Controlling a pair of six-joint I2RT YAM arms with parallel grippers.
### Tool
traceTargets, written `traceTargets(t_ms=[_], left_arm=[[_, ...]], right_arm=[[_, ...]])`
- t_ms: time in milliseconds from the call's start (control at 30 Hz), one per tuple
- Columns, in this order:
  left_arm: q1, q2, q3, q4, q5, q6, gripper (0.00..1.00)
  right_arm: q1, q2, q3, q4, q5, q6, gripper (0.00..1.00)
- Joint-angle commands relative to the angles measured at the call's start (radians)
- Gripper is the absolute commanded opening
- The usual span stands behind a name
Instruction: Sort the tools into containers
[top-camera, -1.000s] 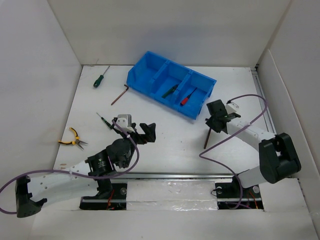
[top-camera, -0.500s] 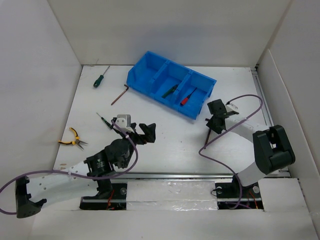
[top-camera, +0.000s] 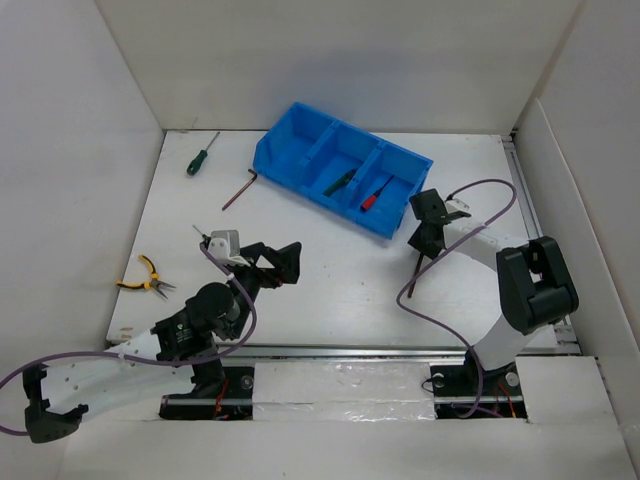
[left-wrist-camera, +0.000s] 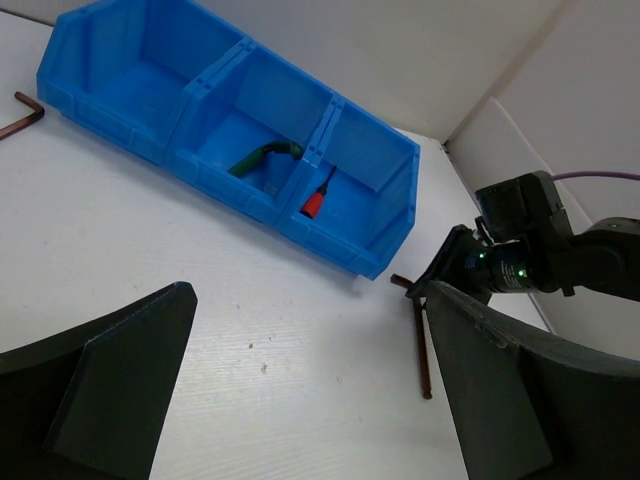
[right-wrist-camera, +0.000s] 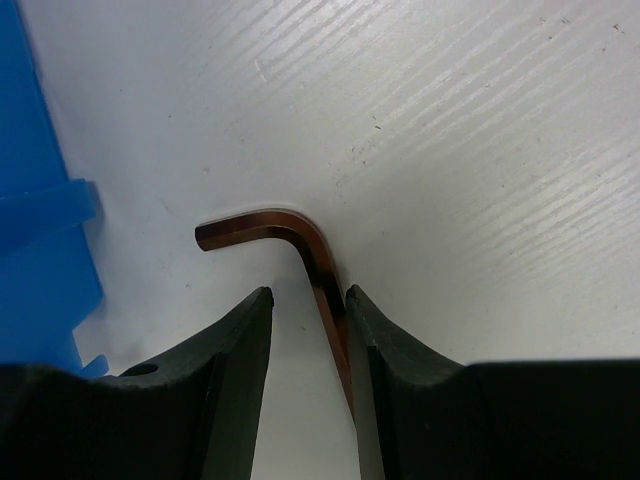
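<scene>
Hex key (right-wrist-camera: 290, 225), dark, L-shaped: lies flat on the desk (right-wrist-camera: 480, 150) just beside the right end of the blue bin (left-wrist-camera: 220, 185), with its short leg pointing toward the bin wall.

Right hand (right-wrist-camera: 307, 300): set low over the key with its gap narrow. It straddles the long shaft just below the bend. One finger touches the shaft and the other stands a little apart, so nothing is gripped yet.

Left hand (left-wrist-camera: 310, 300): spread wide and holding nothing, above bare desk well short of the bin.

Stock already binned: green-handled tool (left-wrist-camera: 265, 155) in the middle compartment, red-handled screwdriver (left-wrist-camera: 315, 200) in the right one.

Stock on the desk: green-handled screwdriver (top-camera: 202, 155), second hex key (top-camera: 238, 190), yellow-handled pliers (top-camera: 143, 279).

Hazards, as judged:
- Uneven contact. If the touching finger leads on closing, it may push the thin shaft sideways and roll it out of the gap.
- Grip near the bend. Most of the shaft hangs behind the fingers, so the key may pivot or droop once lifted.
- Long shaft on transfer. It could catch the bin rim and drop outside.
- Purple cable (top-camera: 440, 265). It loops high over the shaft and is unlikely to drag it.
</scene>
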Motion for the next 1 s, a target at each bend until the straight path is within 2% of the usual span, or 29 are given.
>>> traceTargets(t_ms=[0, 300, 500, 733, 967], left_arm=[[0.007, -0.025, -0.005, 0.016, 0.01, 0.008, 0.99], [0.007, -0.068, -0.013, 0.012, 0.03, 0.002, 0.99], [0.007, -0.079, -0.012, 0.01, 0.038, 0.0, 0.99], [0.007, -0.118, -0.022, 0.002, 0.036, -0.007, 0.99], [0.007, -0.128, -0.028, 0.012, 0.042, -0.006, 0.99]], right_arm=[[0.013, 0.015, 0.054, -0.036, 0.016, 0.002, 0.41], [0.054, 0.038, 0.089, -0.109, 0.016, 0.041, 0.41], [0.124, 0.091, 0.139, -0.214, 0.071, 0.09, 0.41], [0.169, 0.121, 0.164, -0.237, 0.077, 0.12, 0.39], [0.264, 0.06, 0.09, -0.247, 0.105, 0.185, 0.37]])
